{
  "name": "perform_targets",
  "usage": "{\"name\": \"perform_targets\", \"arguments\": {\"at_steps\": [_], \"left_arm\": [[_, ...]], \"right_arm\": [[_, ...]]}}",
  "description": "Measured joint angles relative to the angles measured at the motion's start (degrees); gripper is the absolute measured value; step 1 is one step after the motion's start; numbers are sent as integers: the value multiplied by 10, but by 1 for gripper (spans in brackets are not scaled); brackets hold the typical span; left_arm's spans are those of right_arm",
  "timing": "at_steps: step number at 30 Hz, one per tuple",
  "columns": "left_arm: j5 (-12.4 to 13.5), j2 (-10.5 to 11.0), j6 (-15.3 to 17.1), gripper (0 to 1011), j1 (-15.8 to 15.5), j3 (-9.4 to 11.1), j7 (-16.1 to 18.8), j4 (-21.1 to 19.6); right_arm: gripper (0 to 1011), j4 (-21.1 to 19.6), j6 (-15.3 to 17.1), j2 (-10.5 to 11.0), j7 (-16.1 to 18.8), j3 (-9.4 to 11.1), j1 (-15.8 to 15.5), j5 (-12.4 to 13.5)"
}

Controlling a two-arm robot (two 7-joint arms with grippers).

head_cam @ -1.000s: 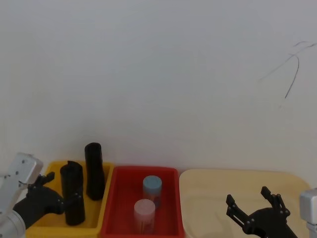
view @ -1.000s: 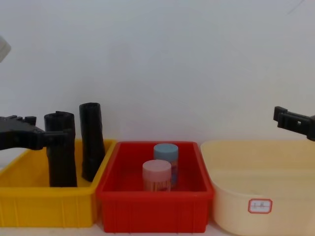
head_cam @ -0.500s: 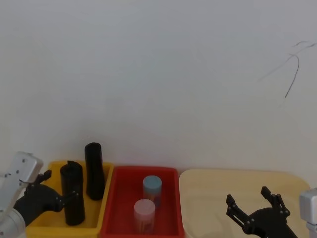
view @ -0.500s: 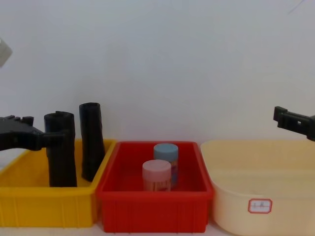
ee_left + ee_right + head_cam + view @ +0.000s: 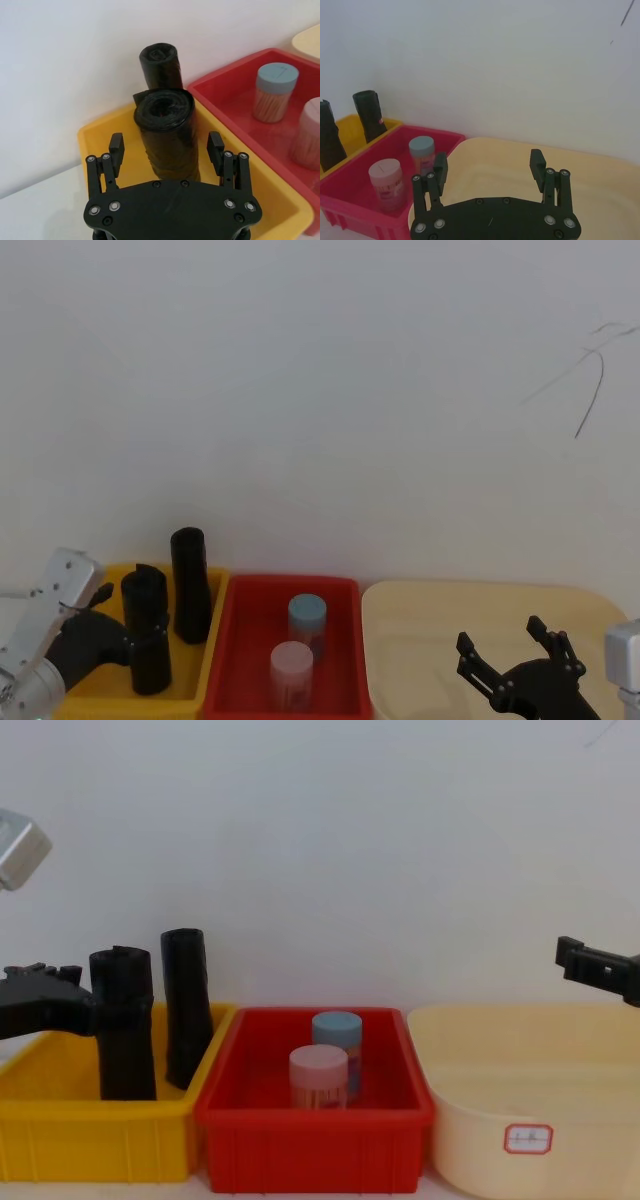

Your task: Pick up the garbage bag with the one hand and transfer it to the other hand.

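Observation:
Two black garbage bag rolls stand upright in the yellow bin (image 5: 100, 1140). In the left wrist view, my left gripper (image 5: 165, 145) is open, one finger on each side of the nearer roll (image 5: 167, 120) and a small gap at both sides. The farther roll (image 5: 160, 62) stands behind it against the wall. From the chest, the nearer roll (image 5: 125, 1040) has the left gripper (image 5: 60, 1002) level with its upper half. My right gripper (image 5: 490, 165) hangs open with nothing in it over the beige basin (image 5: 530, 1110).
A red bin (image 5: 315, 1150) sits between the yellow bin and the basin. It holds a blue-lidded canister (image 5: 337, 1025) and a pink-lidded one (image 5: 318, 1070). A white wall rises close behind all three containers.
My left gripper has pushed forward toward the nearer roll, and its fingers now flank it. The silver wrist has shifted down and to the right. The right arm has not moved.

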Motion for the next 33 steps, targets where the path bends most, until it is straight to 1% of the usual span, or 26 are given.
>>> {"name": "perform_targets", "arguments": {"at_steps": [12, 18, 33], "left_arm": [[21, -21, -6, 1001, -29, 7, 9, 50], [28, -30, -9, 1002, -41, 10, 9, 68], [35, -38, -11, 1002, -53, 14, 9, 87]], "right_arm": [[1004, 0, 0, 0, 0, 0, 0, 0], [1005, 0, 0, 0, 0, 0, 0, 0], [1005, 0, 0, 0, 0, 0, 0, 0]]}}
